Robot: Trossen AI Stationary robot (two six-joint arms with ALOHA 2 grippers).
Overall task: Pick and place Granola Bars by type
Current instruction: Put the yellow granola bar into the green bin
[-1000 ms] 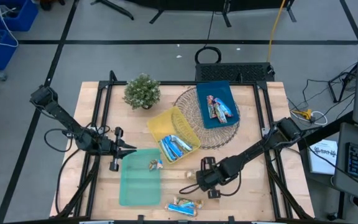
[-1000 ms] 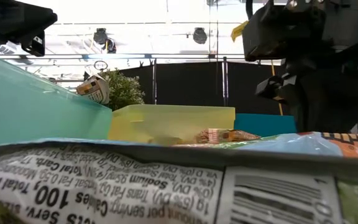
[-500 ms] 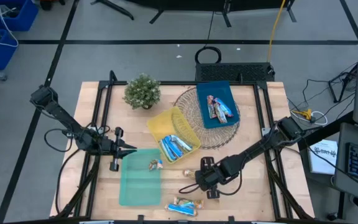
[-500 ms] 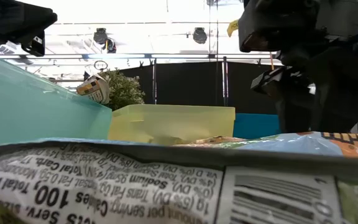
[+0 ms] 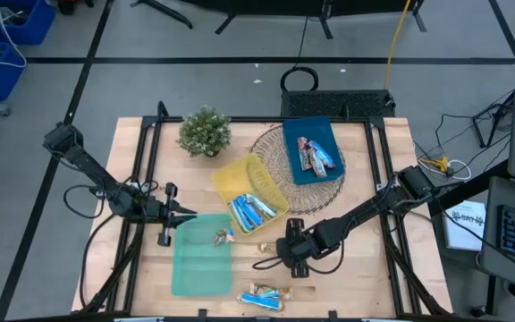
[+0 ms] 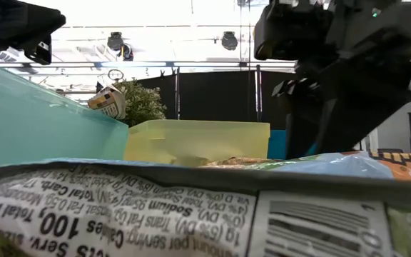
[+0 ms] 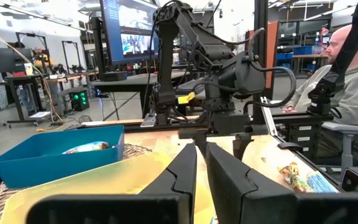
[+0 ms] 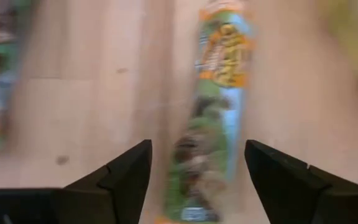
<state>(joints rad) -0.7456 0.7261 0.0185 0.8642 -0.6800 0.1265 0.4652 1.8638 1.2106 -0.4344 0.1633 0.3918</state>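
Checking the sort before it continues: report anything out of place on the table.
Granola bars lie loose at the front edge of the table, outside any tray. The yellow tray sits askew to the table edges. Nothing looks spilled or damaged.

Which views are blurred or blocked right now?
Right wrist view: motion-smeared, the granola bar between the open right gripper fingers is streaky. Low view: a wrapper against the lens fills the lower half, its print readable; ceiling lights glare. Left wrist view: the left gripper is soft up close, the room sharp. High view: clean.
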